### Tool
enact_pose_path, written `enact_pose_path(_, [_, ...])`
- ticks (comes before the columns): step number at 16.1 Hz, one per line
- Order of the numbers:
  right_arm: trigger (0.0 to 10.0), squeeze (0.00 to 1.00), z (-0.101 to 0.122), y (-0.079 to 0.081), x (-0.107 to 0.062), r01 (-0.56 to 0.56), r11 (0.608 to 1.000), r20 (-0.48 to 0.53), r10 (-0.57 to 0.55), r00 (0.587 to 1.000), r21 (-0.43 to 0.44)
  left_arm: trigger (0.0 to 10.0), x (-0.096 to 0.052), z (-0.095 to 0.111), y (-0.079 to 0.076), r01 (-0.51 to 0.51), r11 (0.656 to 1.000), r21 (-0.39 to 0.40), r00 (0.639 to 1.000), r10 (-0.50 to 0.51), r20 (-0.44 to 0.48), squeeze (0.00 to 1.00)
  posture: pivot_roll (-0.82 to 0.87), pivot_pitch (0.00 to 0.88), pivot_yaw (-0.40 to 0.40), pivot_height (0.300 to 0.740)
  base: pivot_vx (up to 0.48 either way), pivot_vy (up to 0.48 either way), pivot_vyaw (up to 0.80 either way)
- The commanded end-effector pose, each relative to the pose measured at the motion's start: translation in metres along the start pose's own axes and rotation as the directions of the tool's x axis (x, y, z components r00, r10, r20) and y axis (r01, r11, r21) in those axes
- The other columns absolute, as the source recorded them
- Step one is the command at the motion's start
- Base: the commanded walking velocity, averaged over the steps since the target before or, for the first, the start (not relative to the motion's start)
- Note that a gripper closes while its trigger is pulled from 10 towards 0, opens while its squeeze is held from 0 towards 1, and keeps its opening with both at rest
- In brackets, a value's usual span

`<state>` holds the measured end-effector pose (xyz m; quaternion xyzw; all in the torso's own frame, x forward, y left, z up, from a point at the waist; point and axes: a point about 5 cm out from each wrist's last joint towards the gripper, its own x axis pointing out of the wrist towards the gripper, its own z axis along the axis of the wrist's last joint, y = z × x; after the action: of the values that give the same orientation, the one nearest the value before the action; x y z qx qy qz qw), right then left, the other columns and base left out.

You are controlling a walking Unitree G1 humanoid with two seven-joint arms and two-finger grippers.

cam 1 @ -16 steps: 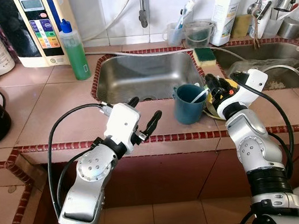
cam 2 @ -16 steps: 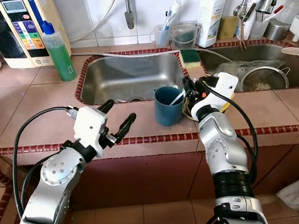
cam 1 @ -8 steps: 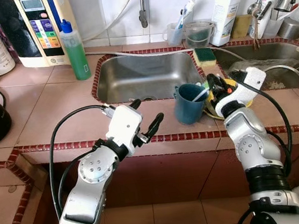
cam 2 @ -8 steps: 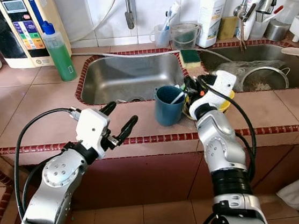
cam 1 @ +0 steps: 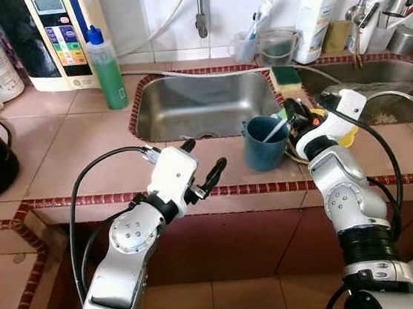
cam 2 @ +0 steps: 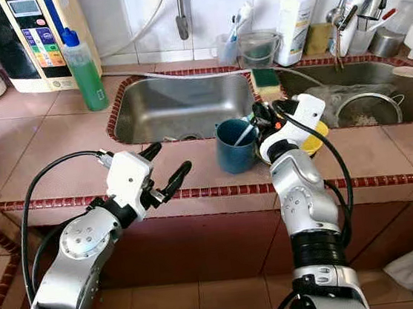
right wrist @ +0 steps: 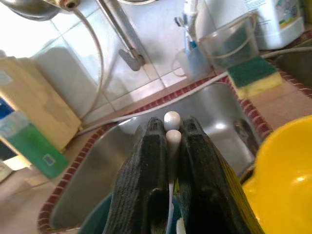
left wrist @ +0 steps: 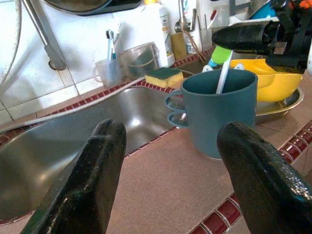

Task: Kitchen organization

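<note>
In the right wrist view the right tool (right wrist: 168, 161) is clamped on two white utensil handles (right wrist: 171, 127), their rounded tips poking just past its fingers; the head views cannot resolve that grip. The handles run down into the blue mug (cam 1: 265, 142) directly beneath the tool, on the tiled bench (cam 1: 79, 150). A yellow bowl (left wrist: 267, 78) sits just beside the mug. The left tool (cam 1: 202, 164), fingers spread apart, hovers short of the mug, facing it.
</note>
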<state>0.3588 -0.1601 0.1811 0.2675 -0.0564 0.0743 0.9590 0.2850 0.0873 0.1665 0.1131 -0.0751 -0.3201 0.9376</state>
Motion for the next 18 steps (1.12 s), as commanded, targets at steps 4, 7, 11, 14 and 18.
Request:
enact_pose_path(4, [10.0,0.0,0.031,0.026,0.005,-0.111,0.994,0.091,0.111,0.99,-0.005,10.0,0.0,0.006,-0.001,-0.008,1.0,0.011,1.0,0.008,0.015,0.0,0.0,0.033,-0.018,0.74,0.0,0.0,0.0])
enact_pose_path(7, [10.0,0.0,0.047,0.033,0.004,-0.134,0.991,0.127,0.134,0.983,-0.008,10.0,0.001,0.006,-0.001,-0.013,1.0,0.01,1.0,0.013,0.019,0.0,-0.01,0.032,-0.022,0.74,0.0,0.0,0.0])
enact_pose_path(11, [10.0,0.0,0.069,0.043,0.002,-0.163,0.987,0.175,0.162,0.971,-0.009,10.0,0.002,0.006,0.0,-0.017,1.0,0.003,1.0,0.017,0.023,0.0,-0.01,0.029,-0.022,0.74,0.0,0.0,0.0])
enact_pose_path(14, [10.0,0.0,0.092,0.046,-0.002,-0.18,0.983,0.257,0.179,0.95,-0.023,10.0,0.003,0.006,0.006,-0.04,0.999,-0.013,0.999,0.04,0.028,0.0,-0.01,0.024,-0.024,0.74,0.0,0.0,0.0])
enact_pose_path(18, [10.0,0.0,0.12,0.024,-0.01,-0.047,0.982,0.396,0.118,0.911,-0.184,10.0,0.003,0.008,0.031,-0.124,0.991,-0.044,0.991,0.126,0.043,0.0,-0.01,0.016,-0.03,0.74,0.0,0.0,0.0])
